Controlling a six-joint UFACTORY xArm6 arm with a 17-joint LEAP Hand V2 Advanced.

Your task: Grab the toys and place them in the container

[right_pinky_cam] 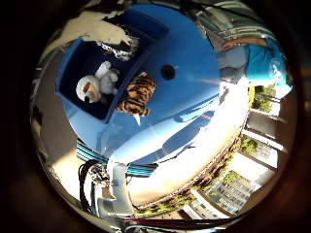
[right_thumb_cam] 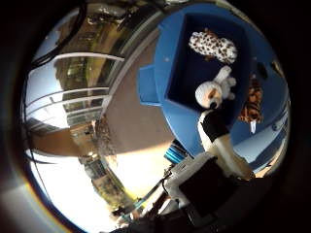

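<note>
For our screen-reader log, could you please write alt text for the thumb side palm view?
A blue container sits on a round blue table, holding a spotted plush toy and a white plush toy. A tiger toy lies on the table beside the container. One finger of the hand reaches toward the white toy.

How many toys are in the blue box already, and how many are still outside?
Two are in the blue box: a spotted toy and a white plush. The hand holds nothing. The tiger still lies on the blue table, beside the box.
</note>
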